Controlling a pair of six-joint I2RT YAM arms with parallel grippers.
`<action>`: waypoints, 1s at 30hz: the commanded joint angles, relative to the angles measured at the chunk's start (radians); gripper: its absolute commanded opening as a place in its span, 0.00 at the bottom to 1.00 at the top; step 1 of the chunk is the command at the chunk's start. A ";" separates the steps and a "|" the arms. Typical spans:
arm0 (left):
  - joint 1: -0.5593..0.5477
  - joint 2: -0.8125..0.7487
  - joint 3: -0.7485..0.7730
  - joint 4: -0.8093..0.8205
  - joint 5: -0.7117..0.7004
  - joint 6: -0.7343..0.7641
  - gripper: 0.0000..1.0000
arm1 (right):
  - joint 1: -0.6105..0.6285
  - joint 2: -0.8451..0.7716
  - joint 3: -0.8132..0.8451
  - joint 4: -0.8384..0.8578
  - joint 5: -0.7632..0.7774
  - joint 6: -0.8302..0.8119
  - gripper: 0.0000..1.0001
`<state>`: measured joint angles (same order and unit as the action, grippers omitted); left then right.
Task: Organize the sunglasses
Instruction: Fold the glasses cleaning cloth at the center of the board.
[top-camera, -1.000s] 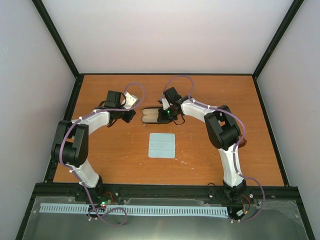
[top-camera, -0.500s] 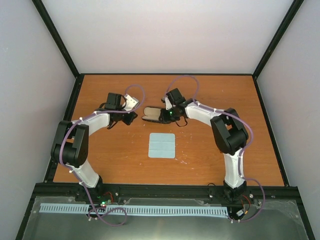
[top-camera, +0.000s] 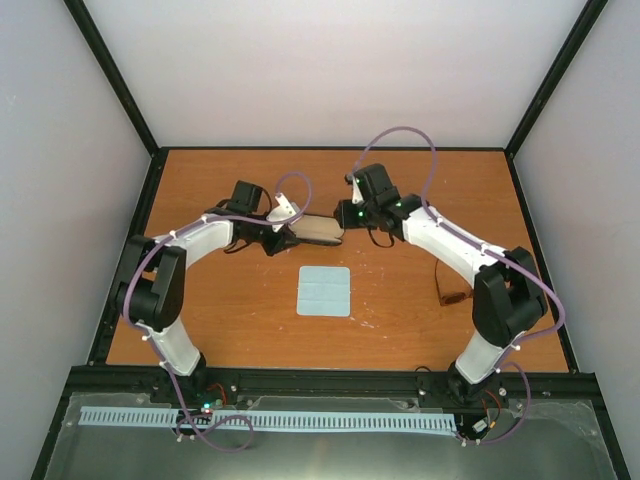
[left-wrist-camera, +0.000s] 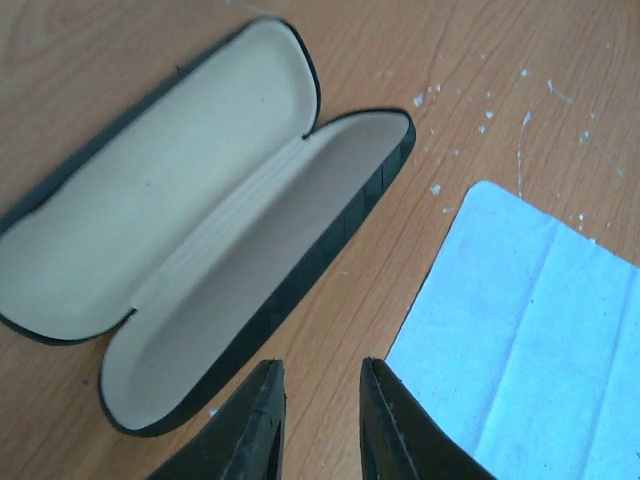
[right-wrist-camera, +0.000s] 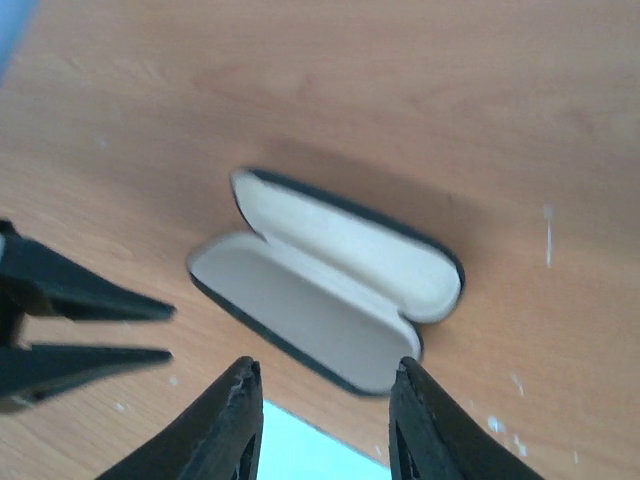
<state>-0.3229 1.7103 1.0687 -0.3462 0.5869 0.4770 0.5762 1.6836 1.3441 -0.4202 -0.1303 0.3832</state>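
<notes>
One orange-brown wooden table fills the middle of the overhead view. It is boxed in by pale grey walls and black frame posts. Small white specks dot the wood near the cloth.

At the centre of the frame a pale blue cloth lies flat. Just above it a black case lies open, its cream lining bare in both wrist views.

The left gripper hovers at the case's left end, its jaws a little apart with nothing between them. The right gripper hangs above the case's right end, its jaws also apart and empty.

The sunglasses lie at centre right of the overhead view, well apart from the case. They show only as a thin dark brown shape, partly hidden by the right forearm.
</notes>
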 joint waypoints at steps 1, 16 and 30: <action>-0.019 0.066 0.039 -0.097 0.027 0.074 0.23 | -0.002 0.033 -0.105 -0.160 -0.024 -0.022 0.37; -0.054 0.143 0.070 -0.123 -0.015 0.126 0.29 | 0.008 0.153 -0.140 -0.209 -0.085 -0.054 0.39; -0.057 0.164 0.076 -0.109 -0.046 0.111 0.29 | 0.037 0.257 -0.084 -0.229 -0.089 -0.070 0.32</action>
<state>-0.3691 1.8713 1.1149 -0.4568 0.5461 0.5724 0.5968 1.9182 1.2388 -0.6357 -0.2211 0.3252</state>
